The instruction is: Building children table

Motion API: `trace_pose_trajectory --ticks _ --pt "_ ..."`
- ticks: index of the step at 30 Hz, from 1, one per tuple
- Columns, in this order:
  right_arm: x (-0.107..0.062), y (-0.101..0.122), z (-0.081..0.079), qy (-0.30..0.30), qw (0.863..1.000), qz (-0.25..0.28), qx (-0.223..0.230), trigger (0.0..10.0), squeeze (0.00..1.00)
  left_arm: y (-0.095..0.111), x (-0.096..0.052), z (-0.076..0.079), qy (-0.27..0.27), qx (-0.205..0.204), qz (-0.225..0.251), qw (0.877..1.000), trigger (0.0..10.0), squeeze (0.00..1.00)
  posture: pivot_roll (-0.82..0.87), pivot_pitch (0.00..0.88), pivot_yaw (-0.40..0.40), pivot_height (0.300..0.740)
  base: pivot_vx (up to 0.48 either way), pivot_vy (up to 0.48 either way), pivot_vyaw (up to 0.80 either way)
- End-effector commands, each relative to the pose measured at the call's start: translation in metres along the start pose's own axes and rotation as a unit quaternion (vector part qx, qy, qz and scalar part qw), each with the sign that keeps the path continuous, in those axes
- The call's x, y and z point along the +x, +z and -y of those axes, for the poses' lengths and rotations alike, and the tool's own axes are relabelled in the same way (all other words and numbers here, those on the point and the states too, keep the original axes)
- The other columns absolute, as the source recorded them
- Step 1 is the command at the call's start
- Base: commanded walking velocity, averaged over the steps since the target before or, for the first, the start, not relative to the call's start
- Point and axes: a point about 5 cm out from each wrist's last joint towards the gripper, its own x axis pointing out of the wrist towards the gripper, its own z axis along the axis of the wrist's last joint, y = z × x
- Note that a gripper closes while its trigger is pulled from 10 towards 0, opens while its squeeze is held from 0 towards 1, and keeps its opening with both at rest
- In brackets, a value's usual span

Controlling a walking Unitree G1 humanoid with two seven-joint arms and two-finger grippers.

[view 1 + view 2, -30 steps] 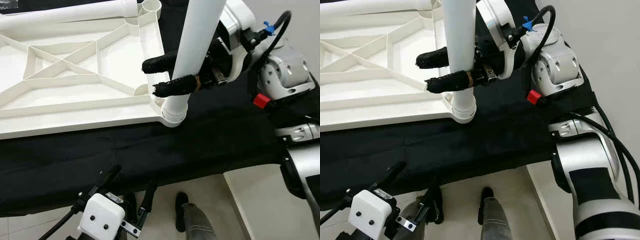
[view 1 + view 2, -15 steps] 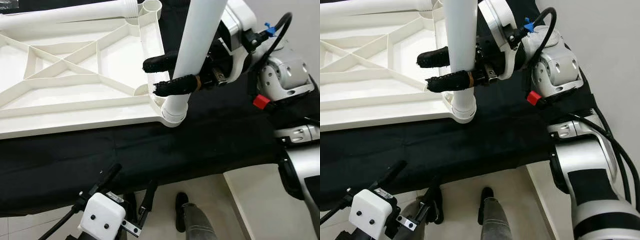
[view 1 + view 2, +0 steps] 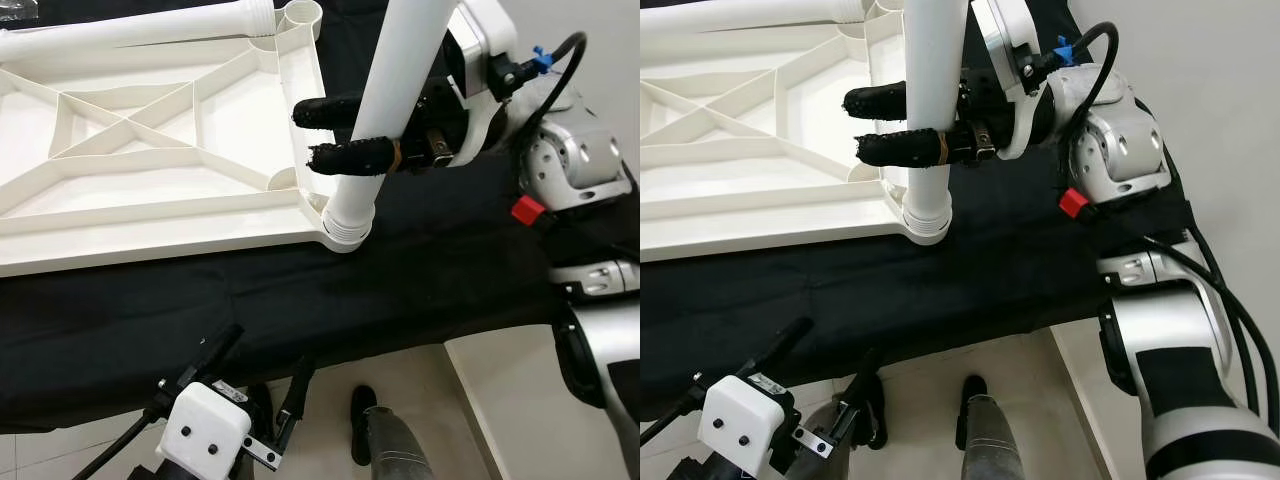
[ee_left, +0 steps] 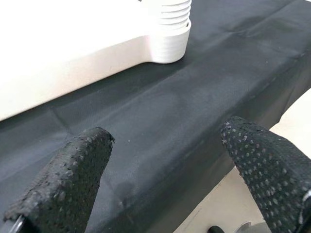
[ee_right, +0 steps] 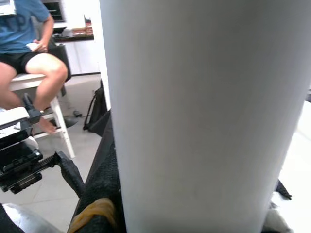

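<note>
Right claw (image 3: 335, 132) pinches the white table leg (image 3: 385, 110) partway up, one black finger on the far side, one on the near side. Leg stands nearly upright, slightly tilted, its ribbed lower end seated in the round corner socket (image 3: 346, 232) at the near right corner of the white tabletop (image 3: 150, 190). Tabletop lies upside down on the worktop, ribbed underside up with an X brace, on a black cloth (image 3: 400, 290) covering the worktop. A second white leg (image 3: 140, 28) lies flat along the far edge of the tabletop, next to the far right socket (image 3: 300, 14).

Left claw (image 3: 255, 385) is low at the near edge of the cloth, fingers spread, holding nothing; its wrist view looks past both fingertips (image 4: 73, 170) across the cloth to the seated leg base (image 4: 167, 24).

Right wrist view: a person (image 5: 26, 58) seated on a white stool, far in the background.
</note>
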Motion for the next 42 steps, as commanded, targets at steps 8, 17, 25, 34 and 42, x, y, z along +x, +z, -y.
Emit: trace_pose_trajectory --ticks 8,17,25,34,42 --pt "-0.005 -0.019 -0.004 -0.051 0.998 -0.039 0.024 10.0 0.00 -0.008 -0.001 0.001 -0.003 -0.007 -0.020 1.000 10.0 0.00 0.04 0.439 -0.035 0.740 0.000 0.000 0.00" --pt "-0.003 -0.023 -0.004 -0.089 0.995 -0.047 0.026 10.0 0.00 -0.008 0.000 0.001 -0.003 -0.006 -0.019 1.000 10.0 0.00 0.04 0.436 -0.034 0.740 0.000 0.000 0.00" --pt "0.000 -0.026 0.000 -0.134 0.989 -0.057 0.028 10.0 0.00 -0.009 0.001 0.001 -0.003 -0.006 -0.018 1.000 10.0 0.00 0.04 0.435 -0.035 0.740 0.000 0.000 0.00" --pt "0.001 -0.026 -0.002 -0.162 0.985 -0.060 0.029 10.0 0.00 -0.009 0.001 0.000 -0.002 -0.005 -0.017 1.000 10.0 0.00 0.03 0.431 -0.027 0.740 0.000 0.000 0.00" --pt "-0.001 -0.028 -0.003 -0.209 0.975 -0.064 0.034 10.0 0.00 -0.011 0.002 -0.002 -0.003 -0.003 -0.018 1.000 10.0 0.00 0.03 0.427 -0.019 0.740 0.000 0.000 0.00"
